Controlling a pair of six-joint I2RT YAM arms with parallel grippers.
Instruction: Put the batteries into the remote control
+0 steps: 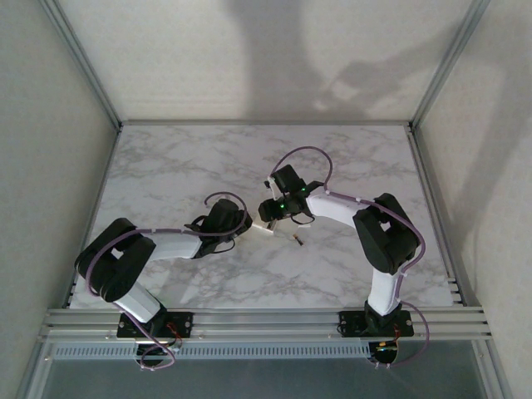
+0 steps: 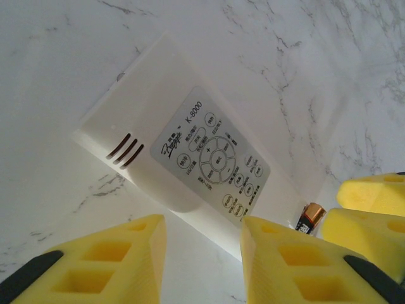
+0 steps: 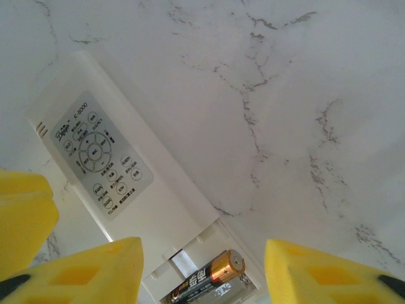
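The white remote control (image 3: 136,171) lies on the marble table, its grey button panel facing up. Its battery compartment at the near end is uncovered, and one battery (image 3: 212,275) with a copper end lies in it. My right gripper (image 3: 202,247) hovers open over that compartment, a yellow finger on each side. In the left wrist view the remote control (image 2: 145,120) lies just beyond my open left gripper (image 2: 202,221), with the battery (image 2: 311,218) showing at its near end. A second battery (image 1: 297,241) lies loose on the table, right of the remote control (image 1: 264,227).
The marble table (image 1: 183,166) is fenced by grey walls and a metal rail along its near edge. Both arms meet near the middle, my left gripper (image 1: 246,226) and right gripper (image 1: 268,218) close together. The right gripper's yellow fingers (image 2: 373,202) crowd the left wrist view.
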